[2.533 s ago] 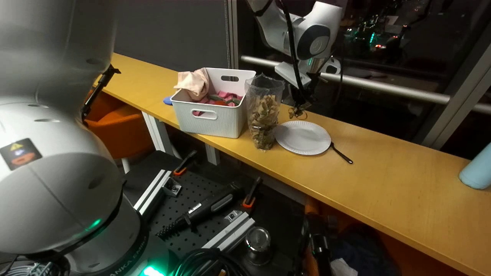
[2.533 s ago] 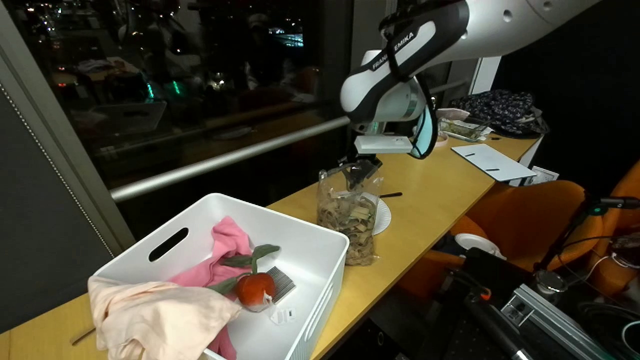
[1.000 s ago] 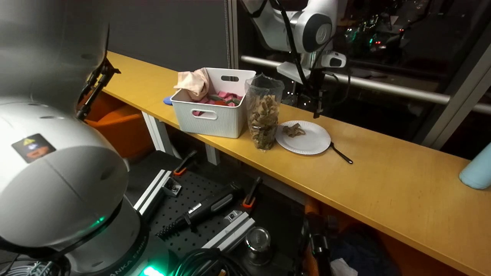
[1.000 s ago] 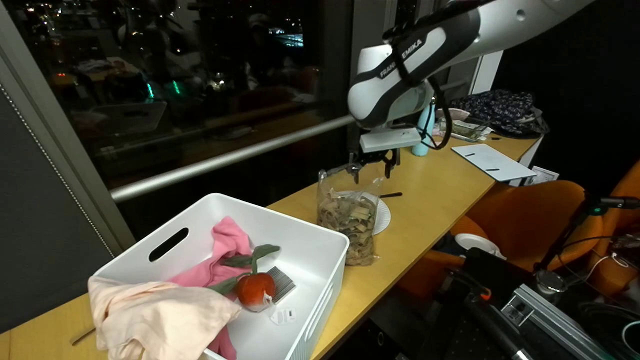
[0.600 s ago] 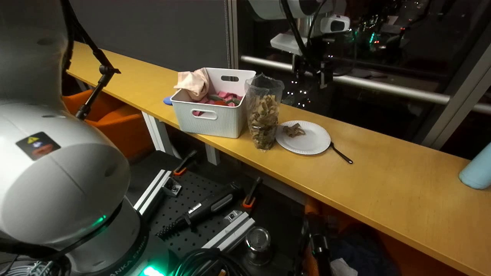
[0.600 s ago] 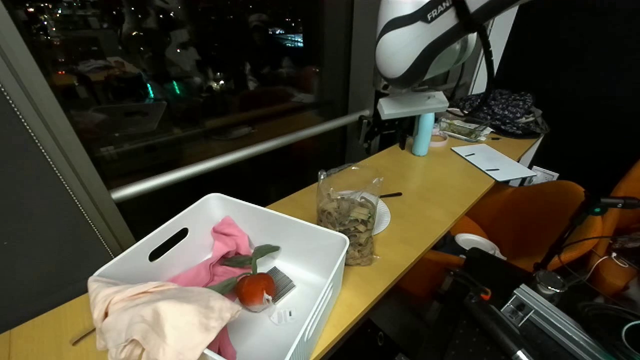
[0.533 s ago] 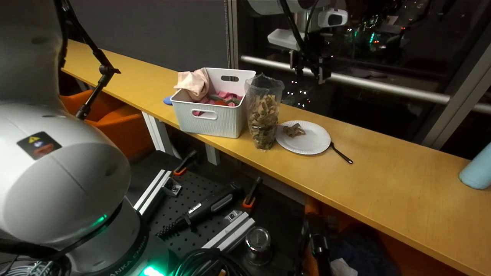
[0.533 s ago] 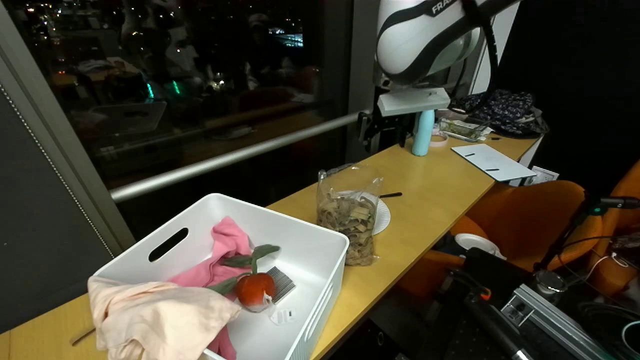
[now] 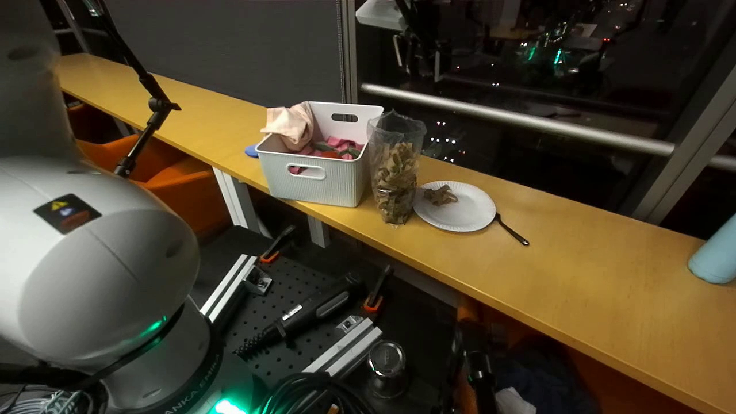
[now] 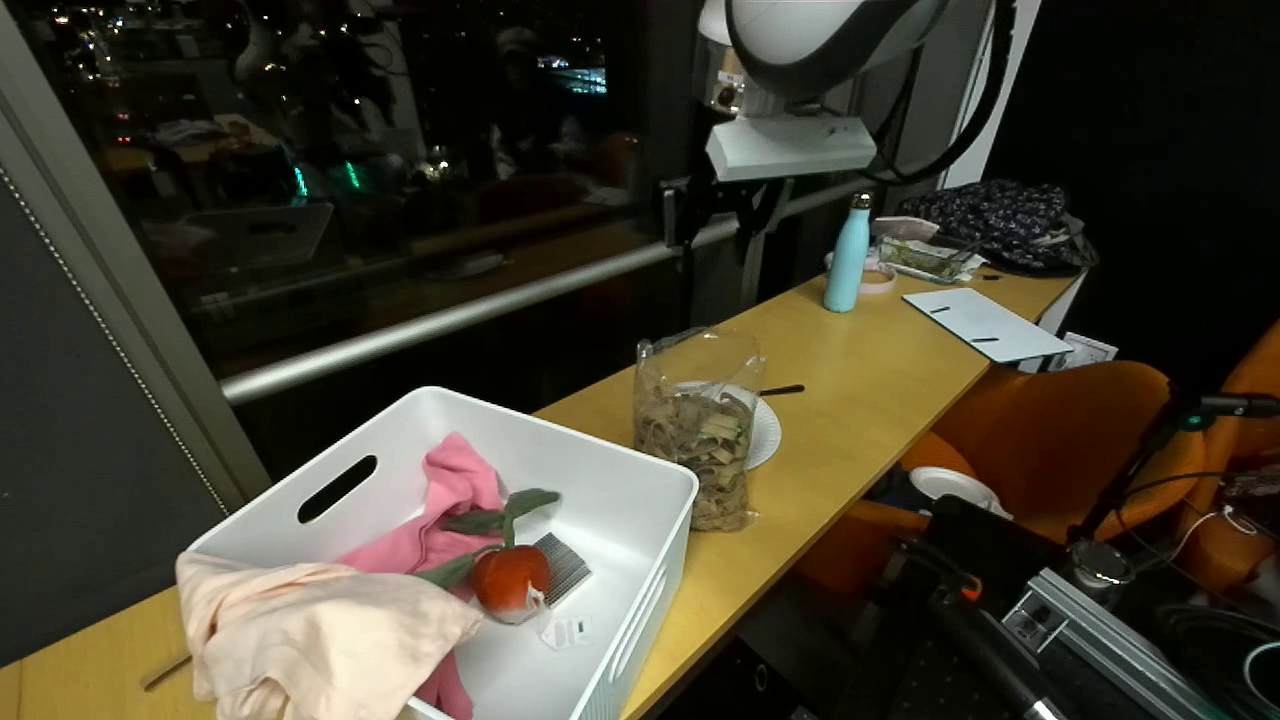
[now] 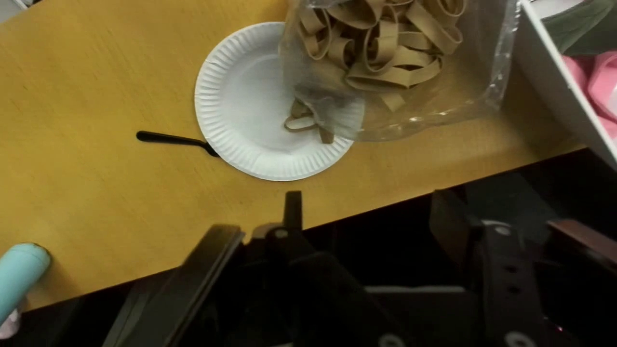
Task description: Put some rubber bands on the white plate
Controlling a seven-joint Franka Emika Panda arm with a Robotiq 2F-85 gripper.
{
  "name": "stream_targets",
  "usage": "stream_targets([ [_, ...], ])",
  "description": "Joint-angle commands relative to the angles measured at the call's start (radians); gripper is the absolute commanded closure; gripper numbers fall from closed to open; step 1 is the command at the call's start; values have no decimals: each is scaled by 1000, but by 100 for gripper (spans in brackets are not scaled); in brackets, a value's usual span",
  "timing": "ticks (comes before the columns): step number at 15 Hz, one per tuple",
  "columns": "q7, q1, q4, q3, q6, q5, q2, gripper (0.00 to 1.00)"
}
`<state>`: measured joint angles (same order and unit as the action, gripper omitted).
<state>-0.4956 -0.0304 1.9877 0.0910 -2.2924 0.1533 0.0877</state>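
Some rubber bands (image 9: 441,196) lie on the white plate (image 9: 468,211) in an exterior view, bag (image 9: 397,178) just beside. In an exterior view I have the gripper (image 10: 714,250) up high, fingers (image 10: 671,215) well apart, nothing held; wrist view, bag hides part of the plate.

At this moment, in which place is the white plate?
In an exterior view, the white plate lies on the yellow table, just right of the clear bag of rubber bands, with the black utensil at its right edge.

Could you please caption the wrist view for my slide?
Rubber bands on the white plate, more in a clear bag, open gripper in the foreground.
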Motion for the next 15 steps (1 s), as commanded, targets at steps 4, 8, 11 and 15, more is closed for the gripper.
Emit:
stream_targets([
  [4, 21, 0, -25, -50, 13, -21, 37, 84],
  [8, 28, -5, -36, -58, 13, -32, 96, 100],
  [11, 29, -12, -32, -61, 14, -35, 130, 100],
  [15, 24, -26, -11, -64, 17, -31, 146, 100],
])
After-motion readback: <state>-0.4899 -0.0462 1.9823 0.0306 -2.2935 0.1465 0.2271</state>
